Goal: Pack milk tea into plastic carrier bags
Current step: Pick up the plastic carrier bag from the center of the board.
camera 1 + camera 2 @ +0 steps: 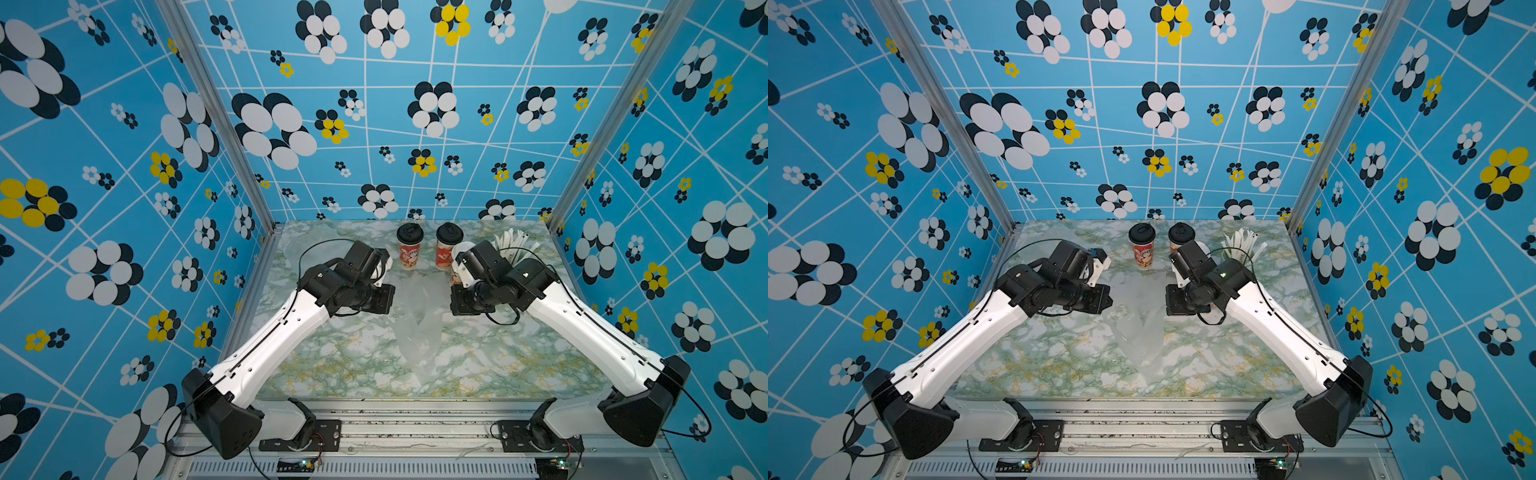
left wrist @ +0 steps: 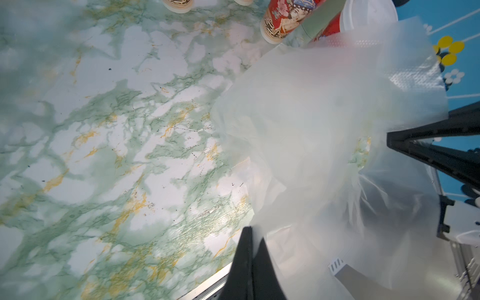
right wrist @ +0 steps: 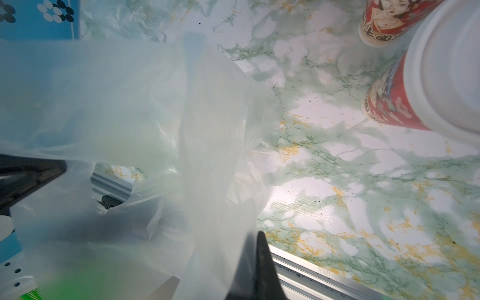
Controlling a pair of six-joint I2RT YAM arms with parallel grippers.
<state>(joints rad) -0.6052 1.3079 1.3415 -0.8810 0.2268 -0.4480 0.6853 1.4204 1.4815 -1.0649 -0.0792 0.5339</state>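
Pinching the plastic carrier bag [image 1: 415, 332] from two sides, I am holding its top over the middle of the desk [image 1: 332, 365]. My left gripper [image 2: 253, 249] is squeezing all the way down. A fold of the thin see-through plastic is sitting caught between its two black fingers. My right gripper [image 3: 257, 249] is doing the same on the other side, with its fingers pressing together on the plastic. My two grippers are facing each other, near but apart, and the top of the bag is stretching between them. The rest of the bag is trailing down onto the desk and pointing toward the near edge, as both top views are showing.

A black-lidded milk tea cup [image 1: 410, 249] is standing upright by the far edge of the desk. A second black-lidded cup [image 1: 448, 245] is standing just beside it. A white-lidded cup [image 3: 446, 65] is standing close to my right gripper, partly hiding under that arm in the top views. The green cup of straws [image 1: 513, 249] is standing nearer the far right corner. None of these cups is sitting inside the bag.
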